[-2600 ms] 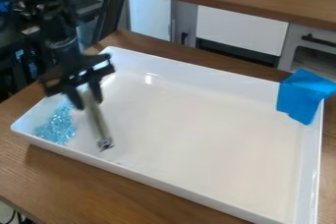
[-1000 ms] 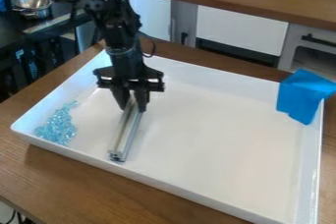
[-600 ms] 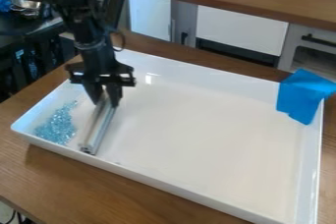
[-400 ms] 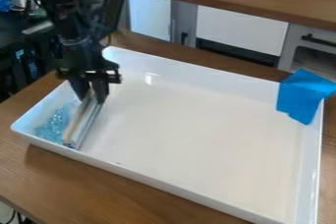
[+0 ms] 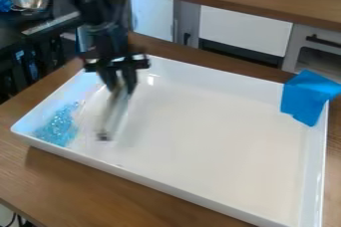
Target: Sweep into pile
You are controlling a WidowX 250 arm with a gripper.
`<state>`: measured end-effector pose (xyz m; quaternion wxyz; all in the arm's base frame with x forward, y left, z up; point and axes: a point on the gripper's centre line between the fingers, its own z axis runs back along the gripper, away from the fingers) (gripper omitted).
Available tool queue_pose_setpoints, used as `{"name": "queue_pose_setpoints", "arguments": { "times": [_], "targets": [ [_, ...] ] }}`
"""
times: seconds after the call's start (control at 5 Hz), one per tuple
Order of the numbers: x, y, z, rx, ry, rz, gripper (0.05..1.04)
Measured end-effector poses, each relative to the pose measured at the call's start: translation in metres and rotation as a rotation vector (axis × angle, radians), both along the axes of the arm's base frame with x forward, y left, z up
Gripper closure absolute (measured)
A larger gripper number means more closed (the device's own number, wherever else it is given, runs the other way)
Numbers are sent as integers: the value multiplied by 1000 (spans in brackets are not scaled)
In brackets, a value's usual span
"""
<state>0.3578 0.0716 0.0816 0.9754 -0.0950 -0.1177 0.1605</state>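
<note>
Pinching a bar (image 5: 114, 114) in the gripper (image 5: 120, 90), upper left; risking scattering blue bits (image 5: 59, 127), far left, by sweeping too fast.

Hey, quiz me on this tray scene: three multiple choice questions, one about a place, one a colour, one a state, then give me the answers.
1. Where in the tray is the pile of bits?
A picture's right end
B picture's left end
C centre

2. What colour is the sheet over the tray's corner?
A red
B yellow
C blue

3. The bar is:
A gripped
B loose on the table
C under the tray

1 B: the bits lie by the left walls.
2 C: the sheet is plainly blue.
3 A: it hangs from the gripper.
</note>
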Motion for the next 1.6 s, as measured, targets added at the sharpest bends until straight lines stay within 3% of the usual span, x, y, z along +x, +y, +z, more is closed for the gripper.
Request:
{"name": "queue_pose_setpoints", "arguments": {
  "times": [0.2,0.4,0.6,0.8,1.2,1.6],
  "targets": [
    [8,-31,2,-7,0,-12,714],
    [11,-54,-4,29,-17,-29,714],
    [-1,-61,-26,65,-13,-76,714],
    [-6,-58,-36,90,-29,-92,714],
    [-6,-38,-36,111,-65,-96,714],
    [-18,19,-36,133,-76,-127,714]
  ]
}}
